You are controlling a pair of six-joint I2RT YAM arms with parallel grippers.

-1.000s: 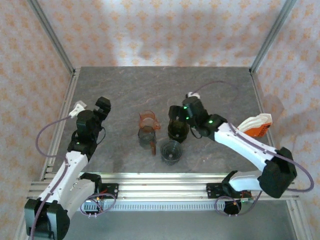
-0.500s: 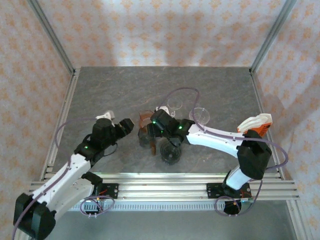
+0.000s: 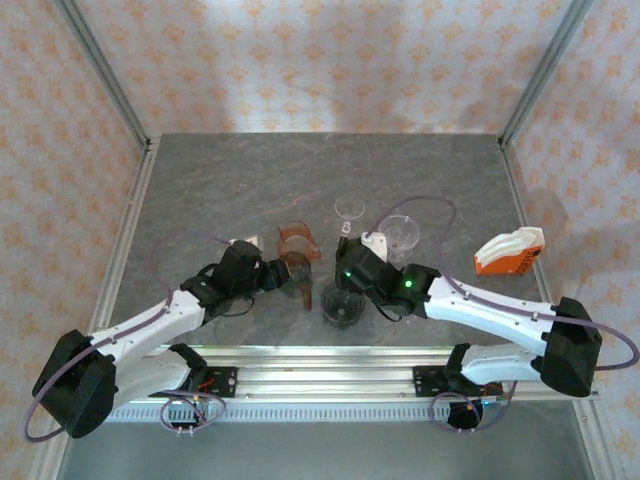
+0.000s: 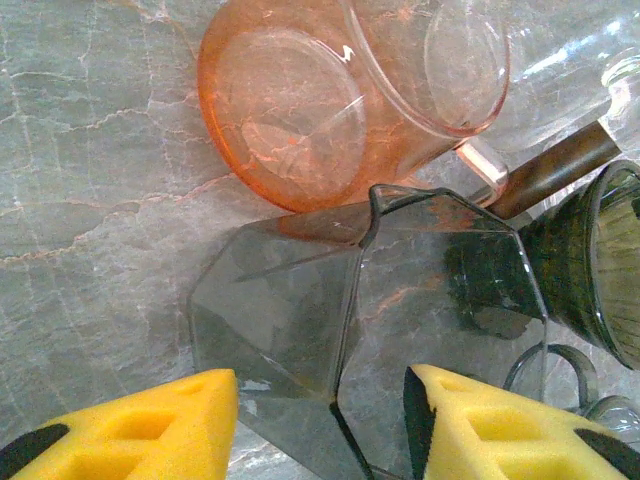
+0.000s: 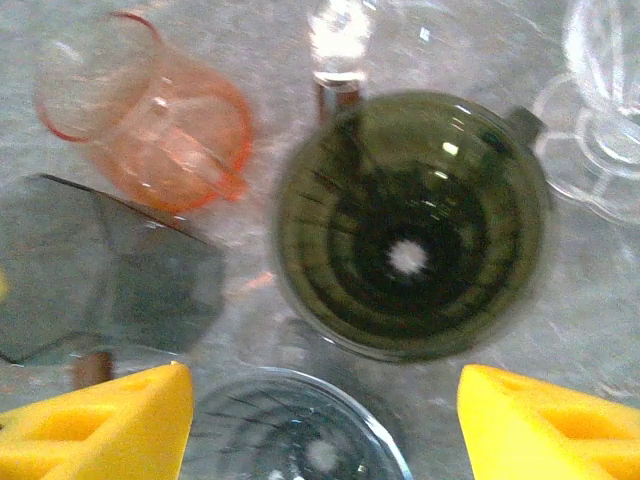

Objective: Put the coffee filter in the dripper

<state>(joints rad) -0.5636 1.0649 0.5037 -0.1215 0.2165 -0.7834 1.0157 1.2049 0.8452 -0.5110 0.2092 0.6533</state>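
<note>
The white coffee filters (image 3: 512, 243) stand stacked in an orange holder at the right of the table, far from both grippers. A dark green dripper (image 5: 410, 225) sits just beyond my right gripper (image 5: 325, 410), which hangs open above it with nothing between its yellow fingers. A grey clear dripper (image 3: 340, 304) stands close in front, also below the right gripper (image 3: 347, 270). My left gripper (image 4: 320, 405) is open, its fingers on either side of a smoky faceted glass vessel (image 4: 300, 300). The left gripper (image 3: 277, 275) is beside the orange dripper (image 3: 297, 243).
Two clear glass drippers (image 3: 348, 211) (image 3: 403, 231) stand behind the group. A wooden handle (image 4: 555, 168) sticks out between the smoky vessel and the green dripper (image 4: 600, 260). The orange dripper (image 4: 330, 95) lies right behind the vessel. Open tabletop (image 3: 230, 180) at back left.
The left arm has swung in to the middle cluster. The left gripper moved right up to the smoky vessel. The right gripper drew back from the orange dripper to above the green one.
</note>
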